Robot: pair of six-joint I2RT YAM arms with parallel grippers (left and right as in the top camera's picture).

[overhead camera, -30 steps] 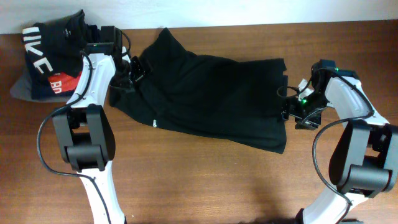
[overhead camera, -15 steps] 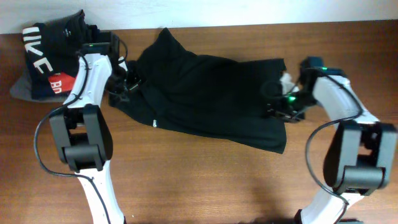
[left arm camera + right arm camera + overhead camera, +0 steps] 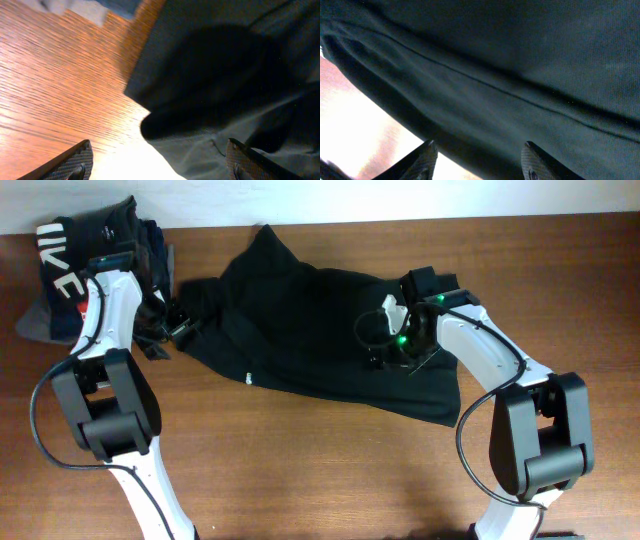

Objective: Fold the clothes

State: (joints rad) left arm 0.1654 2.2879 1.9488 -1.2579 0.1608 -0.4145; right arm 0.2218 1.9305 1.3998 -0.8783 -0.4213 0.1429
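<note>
While loose on table (image 3: 300,470), clothes (image 3: 320,330) unfolded.

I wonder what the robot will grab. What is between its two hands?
In the overhead view, the black long-sleeved garment fills the stretch between the left gripper and the right gripper. No other thing shows there.

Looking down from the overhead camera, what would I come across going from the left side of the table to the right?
pile of folded clothes → left gripper, at the garment's left edge → black garment, spread out → right arm, reaching in over the garment's right part
</note>
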